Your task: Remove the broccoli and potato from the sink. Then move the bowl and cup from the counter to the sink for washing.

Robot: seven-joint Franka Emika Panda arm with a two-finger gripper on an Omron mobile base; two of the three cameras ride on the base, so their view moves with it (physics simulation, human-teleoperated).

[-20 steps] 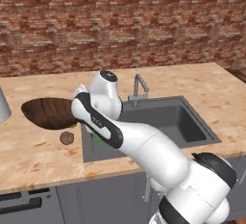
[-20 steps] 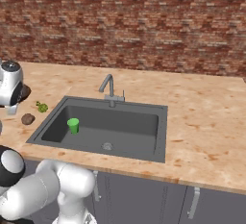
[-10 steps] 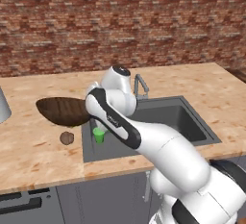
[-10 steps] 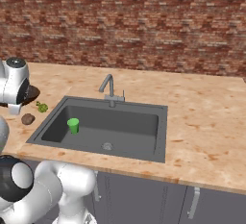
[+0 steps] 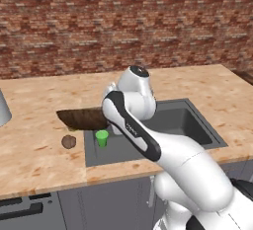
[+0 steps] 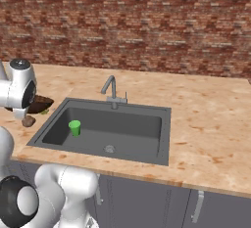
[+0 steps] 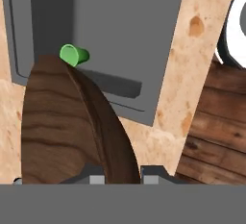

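- The pincer is clamped on the rim of the bowl: in the hand view its two finger tips stand narrow, one on each side of the dark wood-grain wall, which rises edge-on between them.
- In the left base view the bowl shows as a dark brown slab sticking out to the left from behind the arm's white wrist, above the left edge of the sink; whether it touches the counter there I cannot tell.
- In the right base view the bowl peeks out from behind the white hand, at the left rim of the sink.
- The cup stands upright inside the basin, in its left part, near the left wall; from the right base view the cup is well apart from the round drain.
- In the hand view the cup shows just past the bowl's far edge, on the dark basin floor.
- The potato lies on the counter just left of the sink, near the front; in the right base view it sits below the hand.
- A speck of yellow-green beside the bowl, the broccoli, lies on the counter at the sink's left rim.
- The faucet stands at the far rim of the sink, before the brick wall.
- A pale vessel shows at the far left edge of the counter.
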